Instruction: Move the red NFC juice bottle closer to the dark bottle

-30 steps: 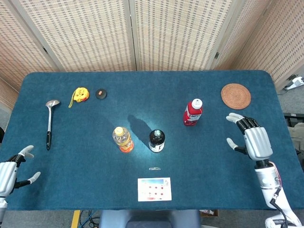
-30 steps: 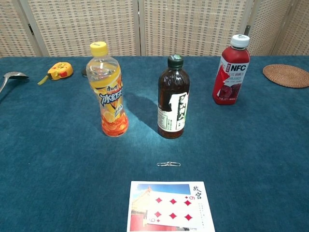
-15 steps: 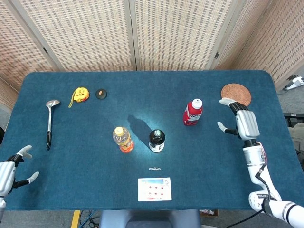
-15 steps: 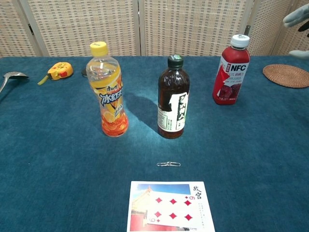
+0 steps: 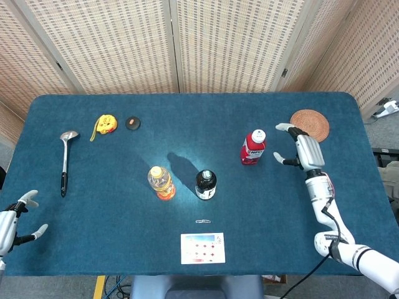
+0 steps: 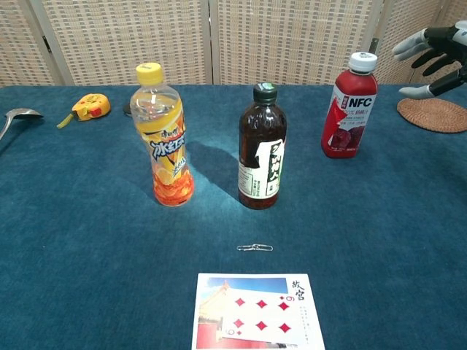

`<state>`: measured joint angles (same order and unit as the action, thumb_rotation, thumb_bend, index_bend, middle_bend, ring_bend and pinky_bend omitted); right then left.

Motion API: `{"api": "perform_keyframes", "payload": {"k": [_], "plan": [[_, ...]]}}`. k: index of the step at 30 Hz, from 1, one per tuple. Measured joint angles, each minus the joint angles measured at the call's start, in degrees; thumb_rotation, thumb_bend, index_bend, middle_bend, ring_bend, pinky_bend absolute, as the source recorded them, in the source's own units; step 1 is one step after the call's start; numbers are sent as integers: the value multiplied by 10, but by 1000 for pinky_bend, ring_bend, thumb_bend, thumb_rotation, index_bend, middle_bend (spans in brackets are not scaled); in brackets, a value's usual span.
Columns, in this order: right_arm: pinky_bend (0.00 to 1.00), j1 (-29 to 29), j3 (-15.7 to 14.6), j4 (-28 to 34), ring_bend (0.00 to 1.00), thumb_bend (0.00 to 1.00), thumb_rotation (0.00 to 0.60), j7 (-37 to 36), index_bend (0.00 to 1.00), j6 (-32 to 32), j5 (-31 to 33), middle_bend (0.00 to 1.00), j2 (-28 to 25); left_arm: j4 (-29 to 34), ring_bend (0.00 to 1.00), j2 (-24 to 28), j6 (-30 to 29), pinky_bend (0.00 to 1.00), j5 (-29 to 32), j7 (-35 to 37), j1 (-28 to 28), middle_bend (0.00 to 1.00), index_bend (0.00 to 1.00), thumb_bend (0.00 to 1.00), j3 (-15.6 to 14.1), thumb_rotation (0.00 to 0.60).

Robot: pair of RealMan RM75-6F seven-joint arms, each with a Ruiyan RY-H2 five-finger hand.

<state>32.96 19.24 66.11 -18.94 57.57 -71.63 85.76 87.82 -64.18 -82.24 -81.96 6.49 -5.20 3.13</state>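
The red NFC juice bottle (image 5: 252,148) (image 6: 350,108) stands upright with a white cap, right of centre on the blue table. The dark bottle (image 5: 206,184) (image 6: 262,149) stands upright nearer the front, to its left, a clear gap between them. My right hand (image 5: 303,149) (image 6: 433,51) hovers open just right of the red bottle, fingers spread toward it, not touching. My left hand (image 5: 12,218) stays open at the table's front left corner, far from both bottles.
An orange drink bottle (image 5: 161,182) stands left of the dark bottle. A woven coaster (image 5: 310,124) lies behind my right hand. A ladle (image 5: 65,161), yellow tape measure (image 5: 105,124) and black disc (image 5: 131,123) lie far left. A paper clip (image 5: 202,221) and card (image 5: 202,248) lie in front.
My right hand has moved forward and leftward from the table's right side to just beside the red bottle. The left hand drifted slightly. No bottle has moved.
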Motion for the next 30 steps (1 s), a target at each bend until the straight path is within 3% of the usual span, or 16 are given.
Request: {"api": "perform_keyframes", "payload": {"k": [8,18,30], "plan": [[255,38,-19,-64,139,28,600,-65,219,-54,-30,153,12,-11,402,-5,12,598,12,2,-2,383,331,166,3,600],[255,68,-47,-125,137,12,600,-169,217,-99,-66,154,25,-16,403,-7,19,598,18,3,-3,383,331,166,3,600],[260,103,-72,-185,155,12,600,-267,217,-137,-93,239,53,-21,403,-10,25,598,23,4,-4,384,331,166,4,600]]}}
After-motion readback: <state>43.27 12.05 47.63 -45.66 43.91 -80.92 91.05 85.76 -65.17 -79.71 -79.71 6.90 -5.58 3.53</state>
